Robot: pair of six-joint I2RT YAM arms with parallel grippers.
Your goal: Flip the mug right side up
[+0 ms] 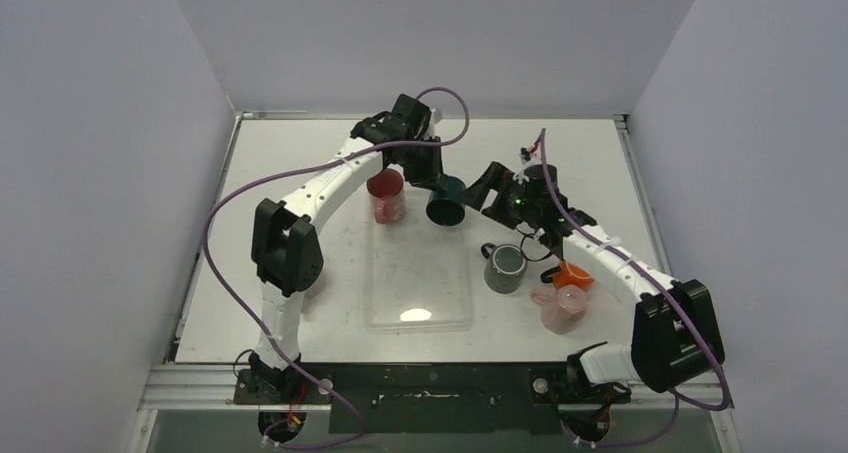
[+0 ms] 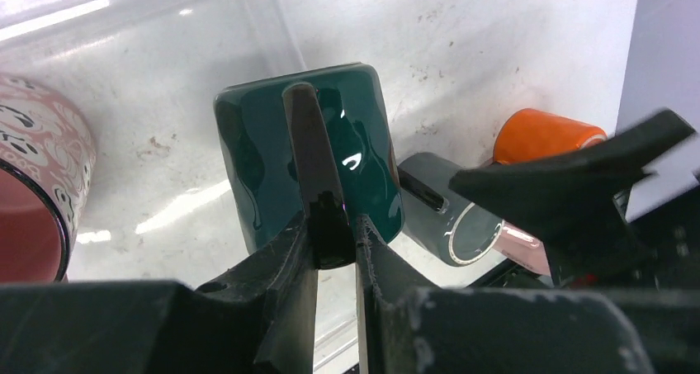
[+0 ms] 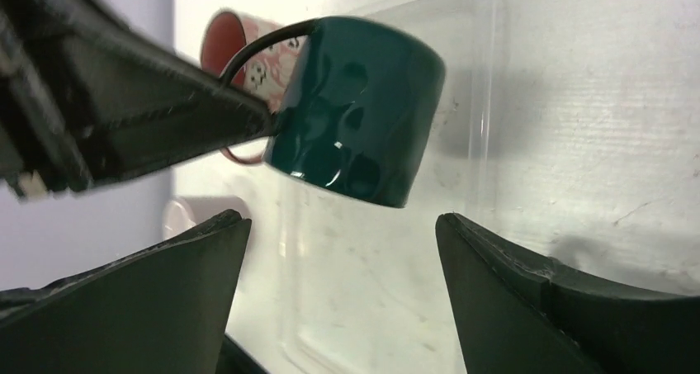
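The left end effector (image 2: 337, 234) is clamped on the handle of the dark green mug (image 2: 367, 155), which hangs tilted just beyond its fingertips. The mug appears to be held clear of the desk (image 1: 300, 163), above the far right corner of the clear tray (image 1: 420, 283). It sits just beside the pink patterned mug (image 1: 386, 195). The right end effector (image 3: 342, 219) faces the green mug from the other side with its jaws spread wide, close to it but not touching.
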